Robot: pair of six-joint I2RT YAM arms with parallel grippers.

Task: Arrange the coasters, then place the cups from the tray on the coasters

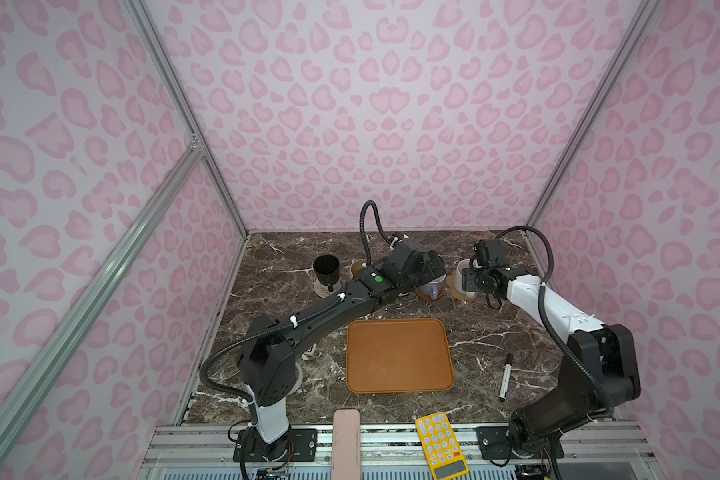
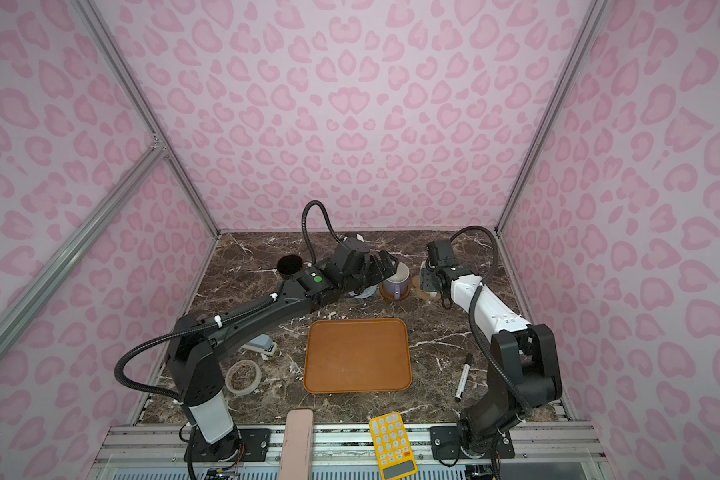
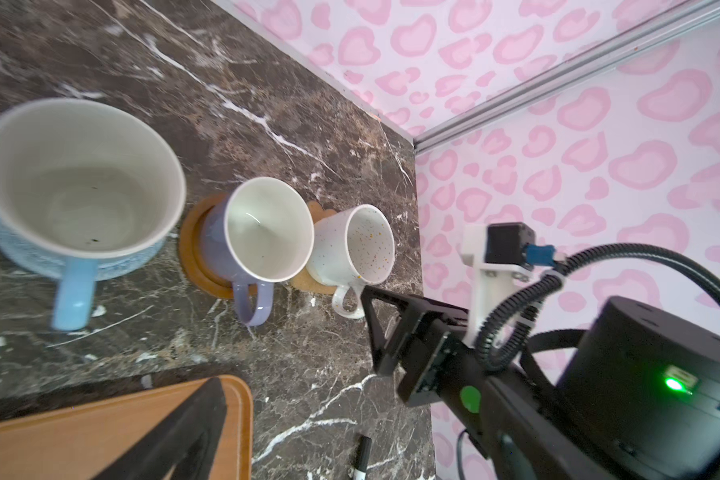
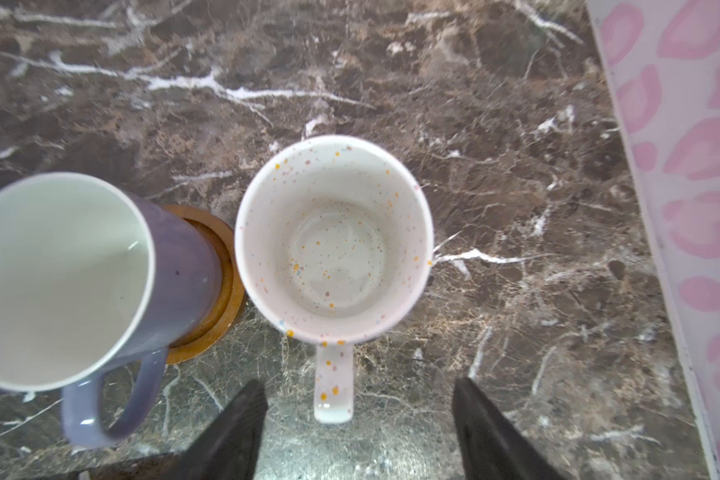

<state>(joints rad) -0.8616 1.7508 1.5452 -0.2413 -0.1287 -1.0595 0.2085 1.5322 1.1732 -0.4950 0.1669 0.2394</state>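
Note:
The speckled white cup (image 4: 333, 237) stands upright on the tan paw-shaped coaster (image 3: 304, 280) at the back right. My right gripper (image 4: 359, 382) is open, its fingers on either side of the cup's handle without touching it. Beside it, the lavender cup (image 4: 59, 282) sits on the brown saucer-like disc (image 4: 221, 299). The light blue cup (image 3: 80, 187) is further left, under my open left gripper (image 2: 385, 266). In a top view the black cup (image 1: 326, 270) stands on the white woven coaster (image 1: 323, 289), and the cream-yellow cup (image 1: 356, 268) is half hidden behind the left arm. The tray (image 1: 398, 357) holds nothing.
A marker (image 1: 506, 376) lies right of the tray. A yellow calculator (image 1: 441, 444) and a pink case (image 1: 346, 444) lie at the front edge. A tape ring (image 2: 243, 376) and a stapler (image 2: 262, 347) sit near the left arm's base. The right wall is close to the speckled cup.

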